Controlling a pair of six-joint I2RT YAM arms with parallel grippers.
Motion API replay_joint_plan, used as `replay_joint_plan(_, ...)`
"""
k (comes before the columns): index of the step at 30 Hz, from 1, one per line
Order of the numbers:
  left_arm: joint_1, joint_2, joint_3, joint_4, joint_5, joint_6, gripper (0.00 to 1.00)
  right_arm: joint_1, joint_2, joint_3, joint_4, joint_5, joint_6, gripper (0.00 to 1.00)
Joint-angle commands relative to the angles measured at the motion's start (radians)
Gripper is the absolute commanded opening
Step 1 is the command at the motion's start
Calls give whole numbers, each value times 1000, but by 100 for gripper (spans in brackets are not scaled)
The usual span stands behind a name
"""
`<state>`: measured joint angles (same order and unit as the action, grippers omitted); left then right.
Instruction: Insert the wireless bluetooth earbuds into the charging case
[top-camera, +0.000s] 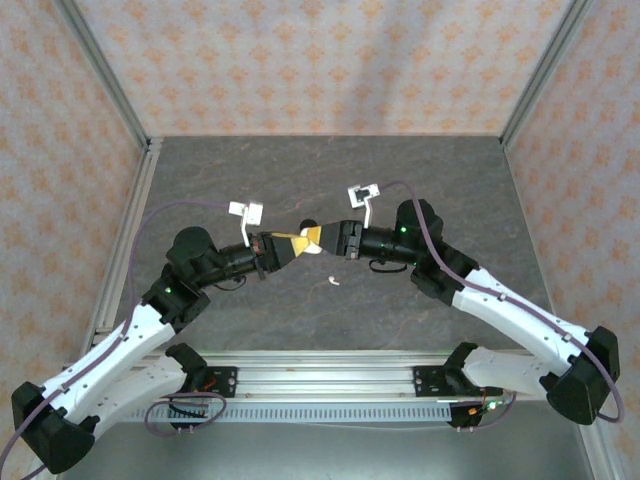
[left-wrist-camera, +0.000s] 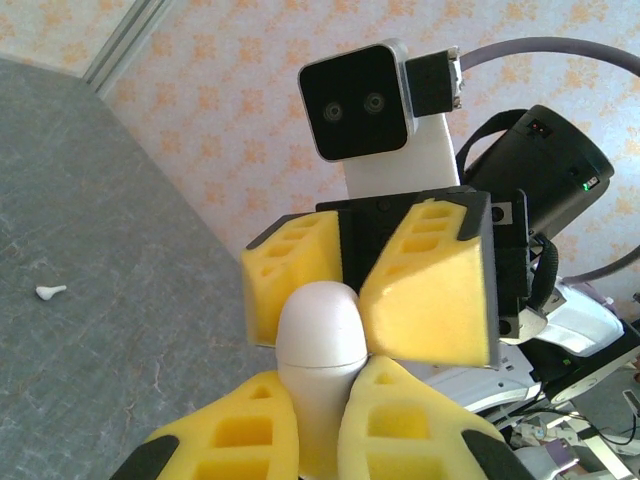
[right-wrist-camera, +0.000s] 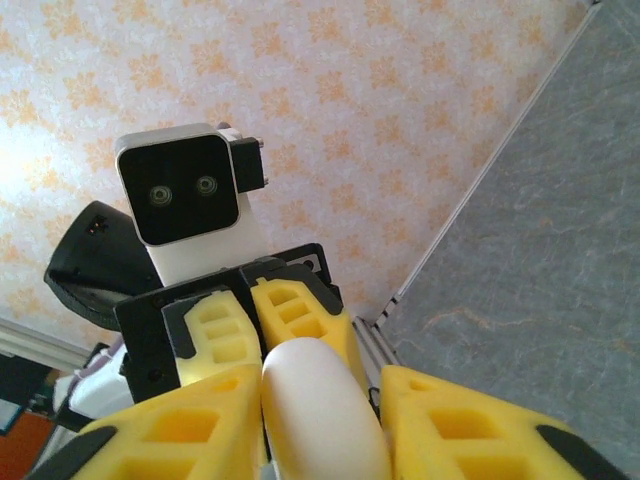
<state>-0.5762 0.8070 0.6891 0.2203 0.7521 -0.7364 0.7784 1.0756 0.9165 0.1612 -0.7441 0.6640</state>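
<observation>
Top external view has both arms meeting above the table (top-camera: 250, 180); the left hand (left-wrist-camera: 318, 425) pinches the white case (left-wrist-camera: 320, 330) by its base; the right hand (right-wrist-camera: 325, 420) pinches its top, probably to open it; a white earbud (top-camera: 333, 281) lies on the table near the case.

Bright, even light; faint shadows on table (top-camera: 330, 170); wallpaper (right-wrist-camera: 40, 150) glare, wrist views slightly soft.

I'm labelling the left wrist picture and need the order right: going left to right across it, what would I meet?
white earbud → white charging case → black arm joint with the green light
</observation>
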Motion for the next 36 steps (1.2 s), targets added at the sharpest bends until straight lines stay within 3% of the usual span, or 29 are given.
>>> replay_joint_plan(1,-10,-10,50,5,23,9,0,1,-11,-16,31,-10,-9,25)
replay_joint_plan(4,-10,-12,54,-9,20,15,0,0,-22,-12,26,2,-10,19)
replay_joint_plan(7,-10,-18,52,-23,12,18,13,1,-41,-17,23,17,-15,15)
replay_joint_plan(11,-10,-31,57,-59,2,33,40,-1,-77,-33,11,49,-38,13)
replay_joint_plan(16,-10,-57,54,-91,-4,53,53,-1,-103,-36,-7,73,-62,13)
replay_joint_plan(28,-49,32,87,-19,80,30,49,-1,-85,-22,0,34,-75,13)
replay_joint_plan(33,-72,57,112,-40,92,61,39,-1,-85,-21,-1,31,-79,13)
replay_joint_plan(36,-77,68,122,-58,95,78,27,-1,-85,-17,-6,31,-84,13)
